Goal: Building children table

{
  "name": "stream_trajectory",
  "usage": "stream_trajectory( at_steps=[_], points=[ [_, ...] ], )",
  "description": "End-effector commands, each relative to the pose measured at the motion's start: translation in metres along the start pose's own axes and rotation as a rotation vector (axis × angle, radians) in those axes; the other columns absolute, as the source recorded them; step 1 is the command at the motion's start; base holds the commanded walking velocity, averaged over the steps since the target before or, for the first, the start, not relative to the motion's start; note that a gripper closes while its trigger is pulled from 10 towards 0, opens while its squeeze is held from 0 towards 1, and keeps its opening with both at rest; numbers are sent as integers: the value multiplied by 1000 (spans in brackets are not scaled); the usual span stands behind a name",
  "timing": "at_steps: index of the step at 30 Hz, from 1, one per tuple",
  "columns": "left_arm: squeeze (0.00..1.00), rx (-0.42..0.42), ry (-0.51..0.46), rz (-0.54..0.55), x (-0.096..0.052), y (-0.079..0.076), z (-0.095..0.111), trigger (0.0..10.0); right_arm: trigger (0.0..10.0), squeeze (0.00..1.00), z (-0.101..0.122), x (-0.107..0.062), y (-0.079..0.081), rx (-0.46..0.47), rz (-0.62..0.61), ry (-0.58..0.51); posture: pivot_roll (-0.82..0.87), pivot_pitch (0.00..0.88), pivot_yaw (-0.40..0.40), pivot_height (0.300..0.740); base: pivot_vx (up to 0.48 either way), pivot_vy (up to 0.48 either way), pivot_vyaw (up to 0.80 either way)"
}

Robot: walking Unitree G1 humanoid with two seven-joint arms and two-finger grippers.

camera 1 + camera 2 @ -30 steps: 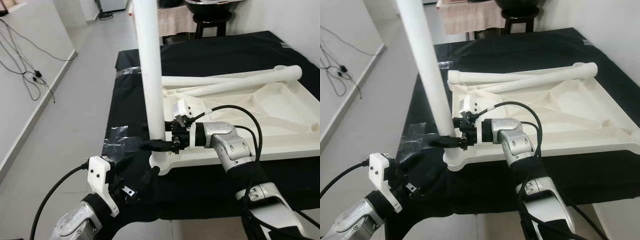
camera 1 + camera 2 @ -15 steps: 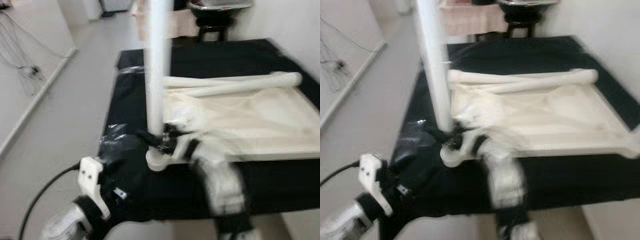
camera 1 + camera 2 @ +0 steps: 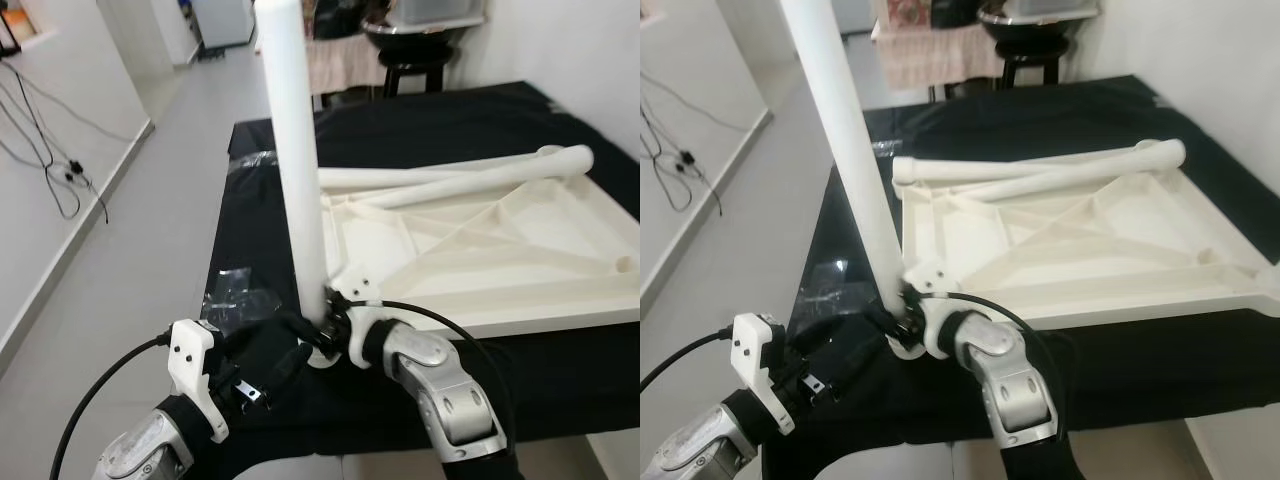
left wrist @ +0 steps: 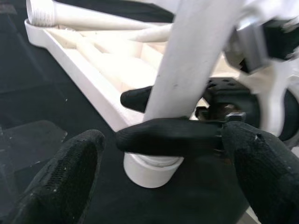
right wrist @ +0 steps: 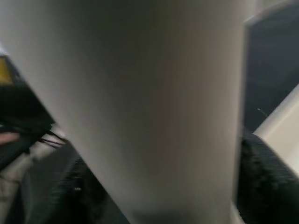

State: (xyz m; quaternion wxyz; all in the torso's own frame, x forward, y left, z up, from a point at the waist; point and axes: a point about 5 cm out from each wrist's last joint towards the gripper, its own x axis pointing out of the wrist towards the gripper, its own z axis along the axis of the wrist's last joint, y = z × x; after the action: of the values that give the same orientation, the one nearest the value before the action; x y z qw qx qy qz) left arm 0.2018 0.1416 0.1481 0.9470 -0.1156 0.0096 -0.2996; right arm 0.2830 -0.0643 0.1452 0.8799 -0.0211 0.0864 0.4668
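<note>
No text, label, brand, number or sign can be read anywhere in these views.

Looks like a room in someone's home: pale tiled floor [image 3: 150, 250], white walls, loose cables [image 3: 50, 170] trailing along the baseboard, a dark stool [image 3: 415, 60] at the back, and a tabletop [image 3: 420, 120] draped in black cloth.
</note>
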Motion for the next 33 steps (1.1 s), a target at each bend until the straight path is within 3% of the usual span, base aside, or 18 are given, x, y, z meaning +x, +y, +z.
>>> stream_trajectory(
  at_steps=[1,2,5,6,7,8,14,15,17,18,23,33],
  points=[
    [0,-8,8,13,0,2,-4,10000,10000,1000,24,4,1,-48,145,-125,-23,88,75,740,0,0,0],
    [0,-10,5,12,2,1,-4,10000,10000,1000,26,4,-2,-94,233,-139,-15,76,72,740,0,0,0],
    [0,-12,4,10,3,1,-4,10000,10000,1000,26,4,-5,-127,294,-143,-15,76,72,740,0,0,0],
    [0,-12,3,10,4,1,-5,10000,10000,314,24,5,-9,-129,376,-112,-9,70,62,740,0,0,0],
    [0,-12,3,10,4,1,-5,10000,10000,314,24,5,-9,-129,376,-112,-9,70,62,740,0,0,0],
    [0,-11,2,9,4,1,-5,10000,10000,0,23,6,-12,-124,425,-89,-9,70,62,740,0,0,0],
    [0,-11,-8,19,6,0,-7,10000,10000,0,33,12,-45,-121,476,-50,9,50,44,740,0,0,0],
    [0,-10,-9,20,7,-1,-7,10000,9020,0,41,13,-54,-88,472,-82,12,46,41,740,0,0,0],
    [0,-10,-8,20,7,-1,-8,10000,9020,0,42,13,-55,-81,473,-90,12,46,41,740,0,0,0],
    [0,-10,-9,20,7,-1,-8,10000,0,0,45,13,-59,-77,465,-101,15,43,42,740,0,0,0],
    [0,-13,-9,18,7,-2,-9,10000,0,0,50,8,-69,-73,450,-128,10,45,49,740,0,0,0],
    [0,-21,-10,8,5,-4,-7,10000,0,0,29,-19,-72,-132,454,-91,-14,73,61,740,0,0,0]
  ],
)
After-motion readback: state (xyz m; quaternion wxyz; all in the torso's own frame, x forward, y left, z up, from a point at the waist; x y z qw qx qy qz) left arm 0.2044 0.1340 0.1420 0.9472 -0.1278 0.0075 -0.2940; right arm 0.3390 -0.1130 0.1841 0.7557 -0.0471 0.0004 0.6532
